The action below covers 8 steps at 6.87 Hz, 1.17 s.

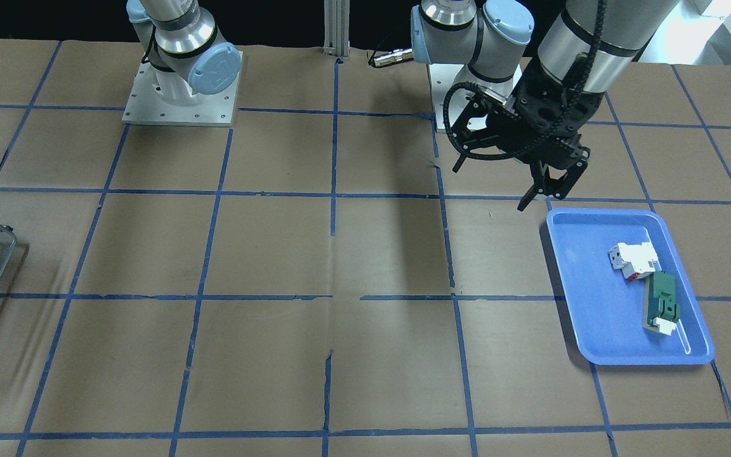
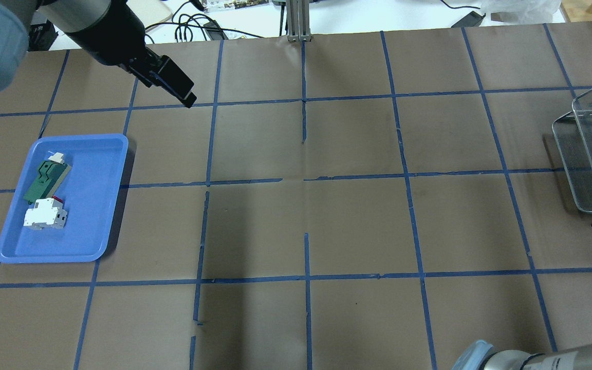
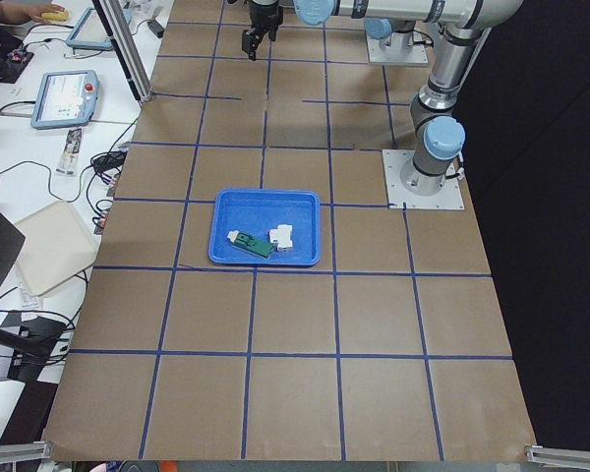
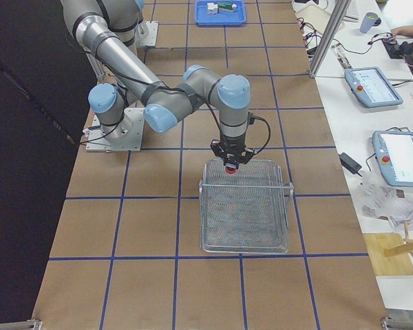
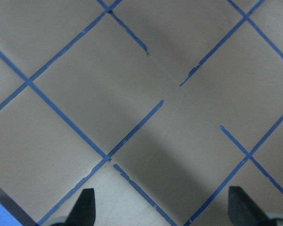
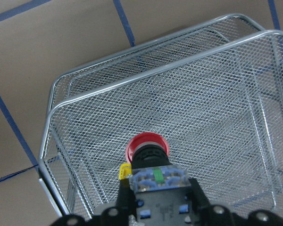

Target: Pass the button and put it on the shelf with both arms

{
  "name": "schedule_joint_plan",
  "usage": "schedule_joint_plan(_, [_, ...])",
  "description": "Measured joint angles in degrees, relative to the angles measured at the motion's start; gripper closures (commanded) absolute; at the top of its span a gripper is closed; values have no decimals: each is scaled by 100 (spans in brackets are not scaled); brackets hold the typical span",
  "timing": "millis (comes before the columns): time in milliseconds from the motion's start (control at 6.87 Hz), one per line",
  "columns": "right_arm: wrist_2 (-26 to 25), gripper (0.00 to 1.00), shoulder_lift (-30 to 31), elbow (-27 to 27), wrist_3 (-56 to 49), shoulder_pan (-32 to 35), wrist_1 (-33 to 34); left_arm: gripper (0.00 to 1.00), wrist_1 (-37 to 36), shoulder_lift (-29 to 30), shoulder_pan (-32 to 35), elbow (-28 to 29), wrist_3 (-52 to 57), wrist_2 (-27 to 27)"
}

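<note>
The button (image 6: 146, 143), with its red cap pointing down and its green-blue terminal end up, sits between the fingers of my right gripper (image 6: 158, 188), which is shut on it. It hangs over the wire-mesh shelf (image 6: 155, 73). The exterior right view shows the same: the right gripper (image 4: 230, 162) holds the button (image 4: 230, 170) just above the shelf (image 4: 244, 213). My left gripper (image 1: 546, 190) is open and empty, in the air by the far corner of the blue tray (image 1: 581, 285). Its fingers (image 5: 85, 205) show only bare table between them.
The blue tray (image 2: 95, 205) holds a white block with red (image 1: 635, 259) and a green-and-white flat part (image 1: 660, 301). The shelf (image 2: 591, 154) stands at the table's right edge in the overhead view. Brown paper with blue tape lines covers the table.
</note>
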State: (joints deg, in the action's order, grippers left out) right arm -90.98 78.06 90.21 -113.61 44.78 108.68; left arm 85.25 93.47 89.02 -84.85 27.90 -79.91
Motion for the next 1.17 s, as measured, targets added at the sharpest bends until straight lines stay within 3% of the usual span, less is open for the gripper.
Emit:
schedule_joint_plan(146, [6, 2, -74, 0, 16, -2, -9, 0, -129, 6, -23, 0, -624, -219])
schedule_joint_plan(291, [4, 0, -107, -2, 31, -4, -25, 0, -174, 10, -29, -2, -1264, -414])
schedule_joint_plan(874, [-27, 0, 191, -94, 64, 58, -250, 0, 353, -26, -37, 72, -3146, -982])
schedule_joint_plan(1165, [36, 0, 688, -291, 554, 393, -1003, 0, 534, -76, 3, 22, -3321, -1138])
